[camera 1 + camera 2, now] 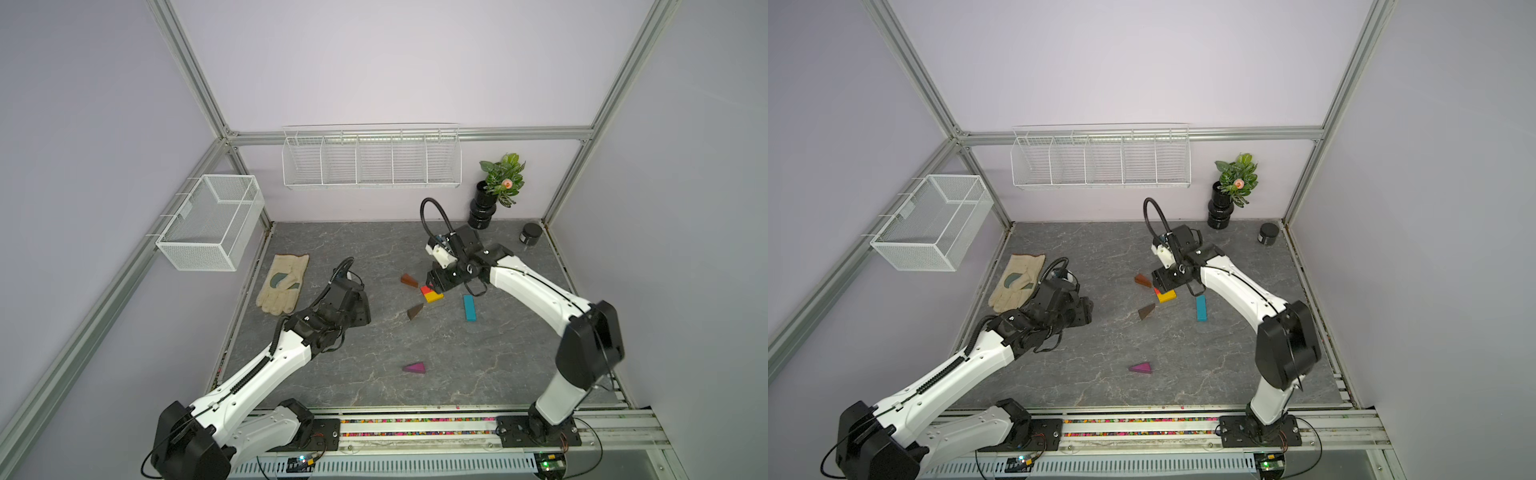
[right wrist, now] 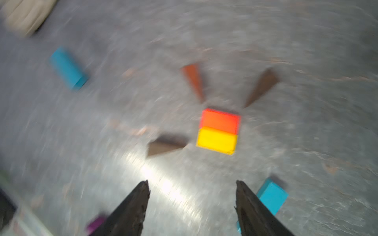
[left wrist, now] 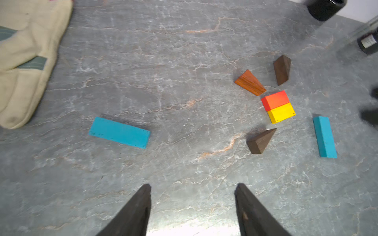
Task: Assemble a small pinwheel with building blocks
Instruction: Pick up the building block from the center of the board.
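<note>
red painted brick [image 1: 424, 289] and yellow painted brick [image 1: 434, 296] lie touching side by side at the middle of the frame in both top views, so the square centre of the pinwheel [image 3: 278, 107] looks done. an orange-brown wooden wedge [image 1: 409, 280] points in from the upper left and a dark brown wedge [image 1: 414, 311] from the lower left, each just beside the square. a second dark brown wedge [image 3: 282, 69], seen only in the wrist views, sits near the red brick.

left to do, i judge: the purple wedge [image 1: 414, 368], well apart at lower centre, and the long teal bar [image 1: 469, 307] right of the square, not yet joined as stem. a second teal bar [image 3: 119, 132] lies apart.

the right claw [image 2: 192, 181] hangs by the square and the left claw [image 3: 193, 186] near the beige work glove [image 1: 282, 284]. both are spread wide and hold nothing.
</note>
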Robot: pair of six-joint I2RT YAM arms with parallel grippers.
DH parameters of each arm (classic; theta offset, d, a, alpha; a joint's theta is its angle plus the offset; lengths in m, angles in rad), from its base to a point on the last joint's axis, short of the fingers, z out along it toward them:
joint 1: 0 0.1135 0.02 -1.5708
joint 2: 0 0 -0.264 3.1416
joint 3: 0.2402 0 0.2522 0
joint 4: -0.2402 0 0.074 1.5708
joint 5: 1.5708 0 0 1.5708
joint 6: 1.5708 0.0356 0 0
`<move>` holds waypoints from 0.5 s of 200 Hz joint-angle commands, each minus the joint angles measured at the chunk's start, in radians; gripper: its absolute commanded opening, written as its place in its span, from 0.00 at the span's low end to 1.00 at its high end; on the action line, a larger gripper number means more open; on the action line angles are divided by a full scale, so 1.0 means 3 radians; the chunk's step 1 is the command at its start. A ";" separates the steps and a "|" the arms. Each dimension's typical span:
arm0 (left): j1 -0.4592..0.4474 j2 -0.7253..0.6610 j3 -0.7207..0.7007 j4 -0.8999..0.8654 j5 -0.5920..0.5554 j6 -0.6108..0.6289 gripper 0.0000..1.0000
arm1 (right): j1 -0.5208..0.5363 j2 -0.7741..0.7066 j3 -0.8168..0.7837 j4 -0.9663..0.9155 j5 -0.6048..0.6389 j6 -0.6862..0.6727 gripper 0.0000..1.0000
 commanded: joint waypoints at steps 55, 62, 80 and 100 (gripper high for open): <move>0.0039 -0.0367 -0.0259 -0.0102 -0.0158 -0.0183 0.70 | 0.0837 -0.0265 -0.0995 0.0085 -0.0365 -0.1267 0.66; 0.0037 -0.0365 -0.0260 -0.0112 -0.0150 -0.0182 0.70 | 0.0876 -0.0263 -0.1014 0.0085 -0.0356 -0.1305 0.66; 0.0038 -0.0341 -0.0271 -0.0108 -0.0121 -0.0182 0.70 | 0.0975 -0.0256 -0.1052 0.0097 -0.0368 -0.1375 0.66; 0.0037 -0.0323 -0.0286 -0.0116 -0.0118 -0.0192 0.71 | 0.1099 -0.0201 -0.1081 0.0125 -0.0368 -0.1402 0.66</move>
